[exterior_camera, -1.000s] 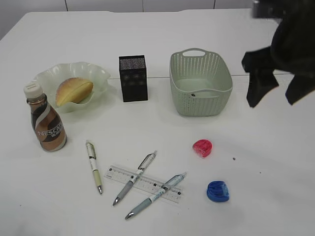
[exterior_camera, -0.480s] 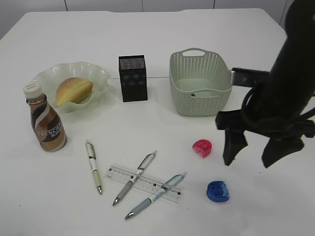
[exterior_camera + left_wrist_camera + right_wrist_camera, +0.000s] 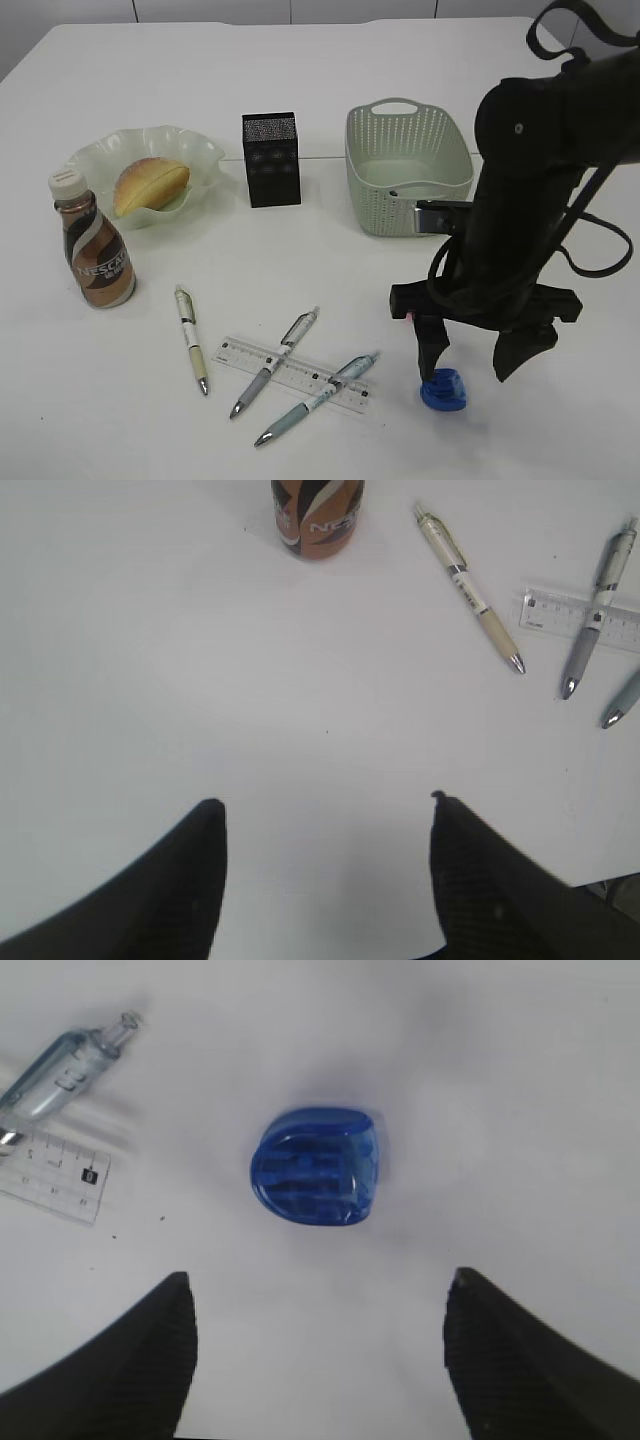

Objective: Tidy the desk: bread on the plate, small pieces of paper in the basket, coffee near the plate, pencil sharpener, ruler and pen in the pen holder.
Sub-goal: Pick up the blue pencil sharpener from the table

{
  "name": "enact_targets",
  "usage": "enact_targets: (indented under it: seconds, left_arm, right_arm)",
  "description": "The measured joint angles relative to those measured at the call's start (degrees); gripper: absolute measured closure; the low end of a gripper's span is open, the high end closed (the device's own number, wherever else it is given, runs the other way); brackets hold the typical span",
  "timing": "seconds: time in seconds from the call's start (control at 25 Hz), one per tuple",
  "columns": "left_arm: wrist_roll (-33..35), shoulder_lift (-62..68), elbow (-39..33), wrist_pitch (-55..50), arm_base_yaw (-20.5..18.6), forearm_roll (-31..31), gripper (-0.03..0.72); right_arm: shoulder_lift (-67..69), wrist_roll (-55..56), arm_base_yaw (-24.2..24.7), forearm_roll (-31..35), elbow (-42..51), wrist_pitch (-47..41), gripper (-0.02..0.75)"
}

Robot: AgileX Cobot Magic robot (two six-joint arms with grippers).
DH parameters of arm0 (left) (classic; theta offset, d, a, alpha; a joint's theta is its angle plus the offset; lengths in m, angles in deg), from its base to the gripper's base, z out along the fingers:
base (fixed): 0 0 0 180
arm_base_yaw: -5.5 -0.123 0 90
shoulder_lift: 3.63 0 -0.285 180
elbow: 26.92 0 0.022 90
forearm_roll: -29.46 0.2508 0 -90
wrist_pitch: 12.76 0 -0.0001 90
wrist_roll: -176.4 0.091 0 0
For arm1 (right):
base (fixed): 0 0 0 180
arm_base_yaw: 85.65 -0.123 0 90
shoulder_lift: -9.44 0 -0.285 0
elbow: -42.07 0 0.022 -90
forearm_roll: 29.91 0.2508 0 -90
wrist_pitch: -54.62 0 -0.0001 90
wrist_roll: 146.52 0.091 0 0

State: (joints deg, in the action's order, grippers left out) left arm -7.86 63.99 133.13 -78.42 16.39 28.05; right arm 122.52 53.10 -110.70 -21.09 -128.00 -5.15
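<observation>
My right gripper (image 3: pixel 463 377) is open and hangs just above the blue pencil sharpener (image 3: pixel 443 391), which lies ahead of the jaws in the right wrist view (image 3: pixel 318 1165). The right arm hides most of the red sharpener (image 3: pixel 408 316). The clear ruler (image 3: pixel 290 368) and three pens (image 3: pixel 192 340) (image 3: pixel 273 362) (image 3: pixel 315 398) lie at the table's front. The black pen holder (image 3: pixel 270 160) stands at the back. The bread (image 3: pixel 150 185) lies on the green plate (image 3: pixel 200 150), with the coffee bottle (image 3: pixel 95 250) beside it. My left gripper (image 3: pixel 325 810) is open and empty over bare table.
The green basket (image 3: pixel 408 170) stands right of the pen holder, behind the right arm. The left wrist view shows the coffee bottle (image 3: pixel 318 515), three pens (image 3: pixel 468 587) and the ruler's end (image 3: pixel 580 615) ahead. The table edge shows at bottom right of that view.
My right arm has swung down from the upper right to the table's front, over the blue sharpener, and now covers the red sharpener. The jaws stayed open.
</observation>
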Motion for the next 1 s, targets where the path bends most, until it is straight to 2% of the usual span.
enact_targets:
  seconds: [1.0]
  left_arm:
    - [0.0, 0.0, 0.0, -0.39, 0.0, 0.48, 0.219]
  right_arm:
    - [6.97, 0.25, 0.0, -1.12, 0.0, 6.49, 0.174]
